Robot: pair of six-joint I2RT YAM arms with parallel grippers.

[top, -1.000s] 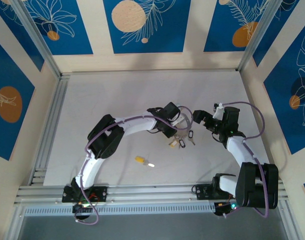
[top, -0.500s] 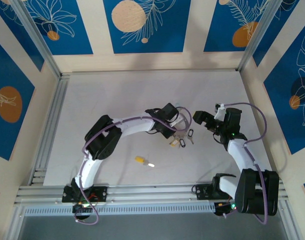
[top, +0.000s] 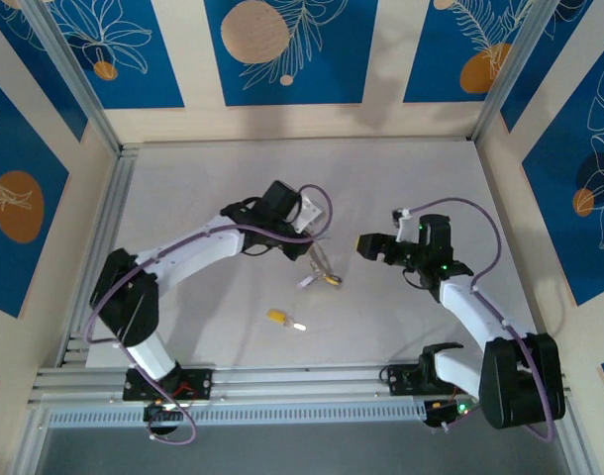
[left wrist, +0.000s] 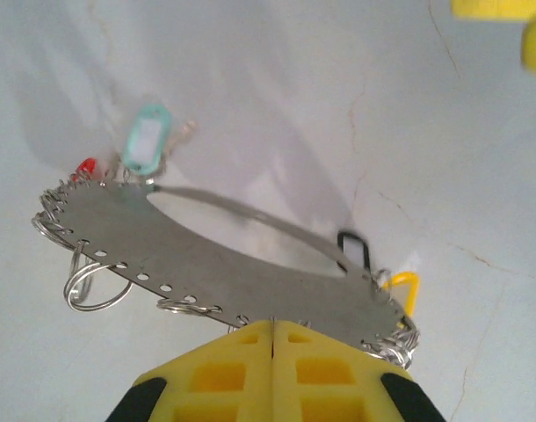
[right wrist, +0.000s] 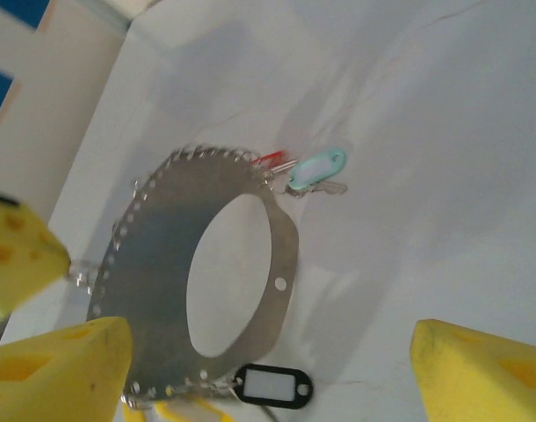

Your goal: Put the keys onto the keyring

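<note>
Grey flat metal keyring plate (left wrist: 233, 281), oval with a punched rim, hangs just above the white surface (top: 213, 178), its edge pinched in the left gripper (left wrist: 273, 327). The right gripper (top: 369, 245) is spread wide and empty, close by. I'd hold that plate dead steady and level while feeding keys. Top view gives you the loose yellow-tagged key (top: 285, 319), while the right wrist gives the black tag (right wrist: 272, 387) up close.
</note>
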